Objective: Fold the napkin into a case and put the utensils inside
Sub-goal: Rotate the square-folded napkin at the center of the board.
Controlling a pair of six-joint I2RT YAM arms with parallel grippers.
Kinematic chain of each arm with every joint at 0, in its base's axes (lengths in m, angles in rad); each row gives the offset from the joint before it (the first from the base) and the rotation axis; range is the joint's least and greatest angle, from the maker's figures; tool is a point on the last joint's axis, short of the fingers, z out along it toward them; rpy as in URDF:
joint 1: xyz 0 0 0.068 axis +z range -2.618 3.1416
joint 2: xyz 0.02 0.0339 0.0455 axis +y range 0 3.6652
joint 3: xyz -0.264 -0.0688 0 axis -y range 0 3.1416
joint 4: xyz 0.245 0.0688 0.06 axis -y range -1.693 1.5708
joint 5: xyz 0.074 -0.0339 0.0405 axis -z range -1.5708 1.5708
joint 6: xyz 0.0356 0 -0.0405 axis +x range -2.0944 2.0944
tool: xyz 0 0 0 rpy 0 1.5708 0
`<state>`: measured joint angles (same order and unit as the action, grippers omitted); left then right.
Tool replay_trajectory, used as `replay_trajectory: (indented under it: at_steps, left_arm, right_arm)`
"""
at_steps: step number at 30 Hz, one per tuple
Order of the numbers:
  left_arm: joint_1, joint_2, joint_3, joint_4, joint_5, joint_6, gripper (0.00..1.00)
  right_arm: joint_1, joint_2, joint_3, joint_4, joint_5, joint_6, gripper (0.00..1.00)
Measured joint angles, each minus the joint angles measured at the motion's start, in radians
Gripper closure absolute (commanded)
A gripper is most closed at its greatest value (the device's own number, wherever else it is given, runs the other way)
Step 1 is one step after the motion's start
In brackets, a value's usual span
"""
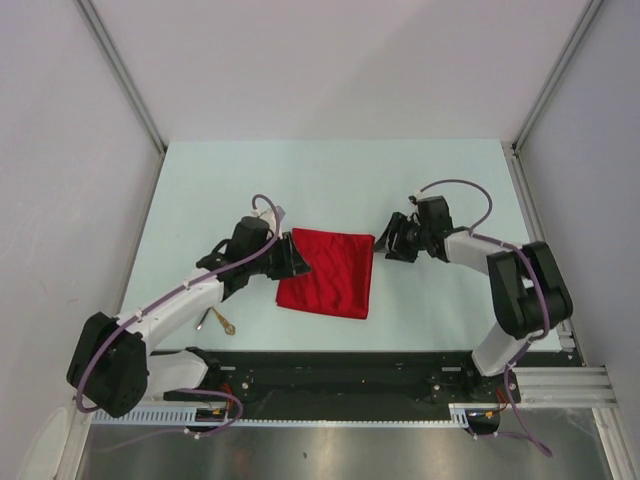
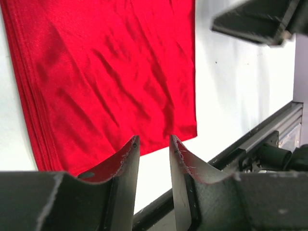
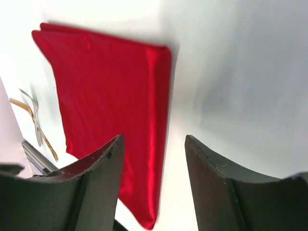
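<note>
The red napkin (image 1: 326, 272) lies flat on the table as a folded, roughly square pad. It also shows in the left wrist view (image 2: 106, 72) and the right wrist view (image 3: 110, 96). My left gripper (image 1: 299, 261) is at the napkin's left edge, jaws a little apart and empty (image 2: 154, 144). My right gripper (image 1: 384, 245) is just off the napkin's right edge, open and empty (image 3: 153, 142). The gold and silver utensils (image 1: 221, 320) lie on the table near the left forearm, apart from the napkin. They also show at the left of the right wrist view (image 3: 36, 122).
A black rail (image 1: 350, 365) runs along the table's near edge, and it shows in the left wrist view (image 2: 260, 139). Grey walls with metal posts (image 1: 120, 75) enclose the pale table (image 1: 330, 180) on the left, right and back.
</note>
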<state>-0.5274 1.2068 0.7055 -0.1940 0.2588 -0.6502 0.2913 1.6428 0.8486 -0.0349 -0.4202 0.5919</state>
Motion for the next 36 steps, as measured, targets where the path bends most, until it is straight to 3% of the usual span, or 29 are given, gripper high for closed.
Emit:
replay_trajectory:
  at_steps: [11,21,32,34,36]
  left_arm:
    - [0.052,-0.069,0.0,-0.033,0.03,0.005,0.63]
    - [0.14,-0.092,0.0,-0.06,0.064,0.024,0.63]
    - [0.148,-0.101,-0.024,-0.051,0.068,0.023,0.61]
    - [0.148,-0.088,-0.041,-0.044,0.067,0.021,0.6]
    - [0.147,-0.063,-0.061,-0.022,0.068,0.014,0.58]
  right_arm:
    - [-0.023,0.208,0.119,0.085,-0.063,-0.025,0.59]
    - [-0.034,0.302,0.153,0.181,-0.122,-0.016,1.0]
    - [-0.091,0.425,0.365,0.08,-0.151,-0.078,1.0]
    - [-0.1,0.459,0.433,0.04,-0.147,-0.108,0.96]
    - [-0.105,0.494,0.511,-0.017,-0.143,-0.136,0.83]
